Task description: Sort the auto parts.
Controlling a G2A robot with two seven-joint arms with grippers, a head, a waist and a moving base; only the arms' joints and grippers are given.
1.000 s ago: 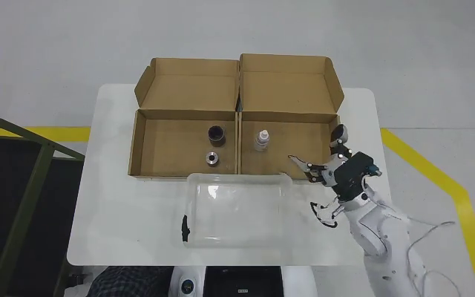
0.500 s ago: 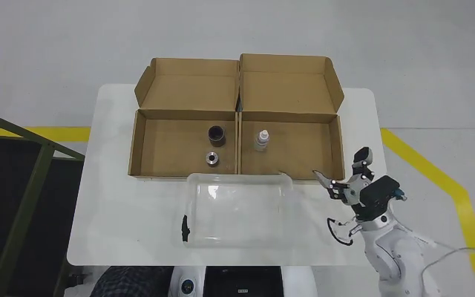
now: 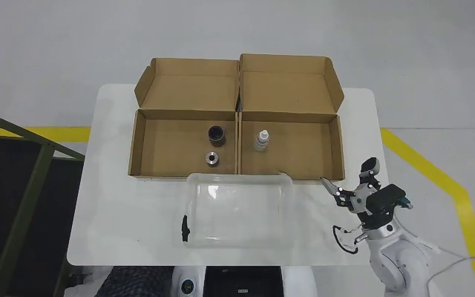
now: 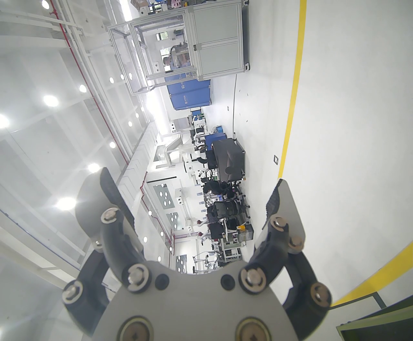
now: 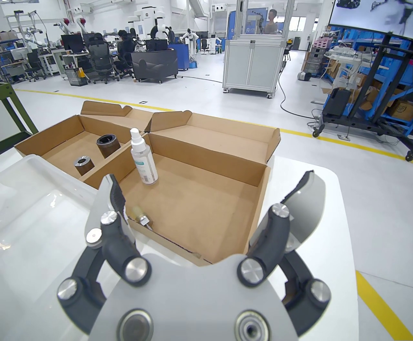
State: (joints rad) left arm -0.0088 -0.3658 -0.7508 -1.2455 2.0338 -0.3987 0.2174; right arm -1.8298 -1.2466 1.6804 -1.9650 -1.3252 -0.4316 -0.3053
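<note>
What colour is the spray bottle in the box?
The spray bottle is clear with a white top; right wrist view.

I'm looking out over a big open robotics lab, workshop-style. The pale glossy floor [image 5: 206, 97] is marked off with a yellow line [image 4: 293, 97]. Out in the middle stands an aluminium-framed cell [image 5: 255, 61] on casters, with grey panels below and glazing above. Behind it are workstations with black office chairs [image 5: 98, 61] and white robot arms [image 5: 155, 22] on benches. Off to one side there's blue shelving [image 5: 364, 64] with cardboard cartons [image 5: 400, 108] and a large screen [image 5: 371, 16] on a black wheeled stand. Overhead, rows of round ceiling lights [image 4: 51, 100] and a red pipe [image 4: 93, 80].
</note>
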